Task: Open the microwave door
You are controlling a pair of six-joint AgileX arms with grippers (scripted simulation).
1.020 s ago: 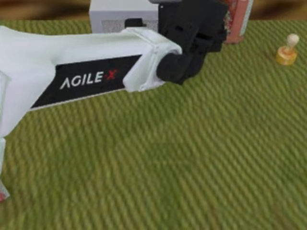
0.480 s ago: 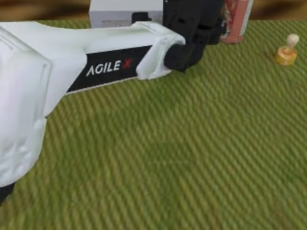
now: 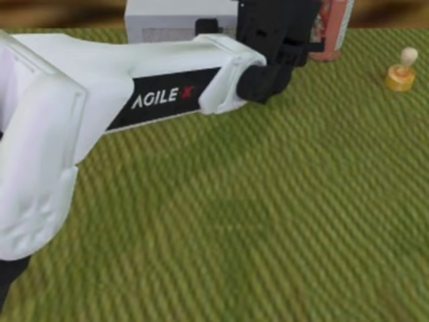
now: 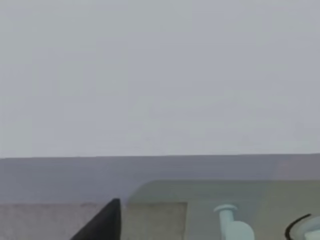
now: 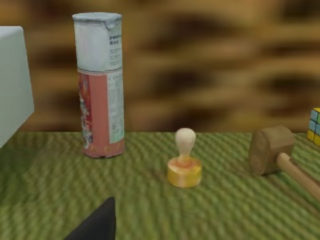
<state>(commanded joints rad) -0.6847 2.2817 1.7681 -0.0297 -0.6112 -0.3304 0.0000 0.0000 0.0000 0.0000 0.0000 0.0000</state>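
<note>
Left gripper [image 3: 278,30] is held right up against the front of the microwave [image 3: 175,17], at the far edge of the table towards the top view's right of centre. Whether it is released, clenched or grasping the door cannot be told: its black wrist block hides the fingers from above, and only one dark fingertip [image 4: 102,225] shows in the left wrist view. That view is filled by a pale grey surface seen very close, judged to be the microwave door [image 4: 160,80].

The step in hand is judged to be engaging the door's free edge before it is swung open. To do it well, contact should be made at the edge farthest from the hinge, and the pull should be led along an arc about that hinge rather than straight back, so that the light box is not dragged across the green mat [image 3: 268,221]. Which side carries the hinge cannot be told.

Room towards the near side of the table is wide and bare. Just to the right of the gripper a tall snack can [image 3: 333,30] stands close by and could be knocked over by a sideways sweep. A small yellow stamp with a round knob [image 3: 401,70] sits farther right, well apart. A wooden mallet [image 5: 274,150] lies beyond it in the right wrist view.

Right gripper [image 5: 97,225] is parked off to the right, only one dark fingertip showing.
</note>
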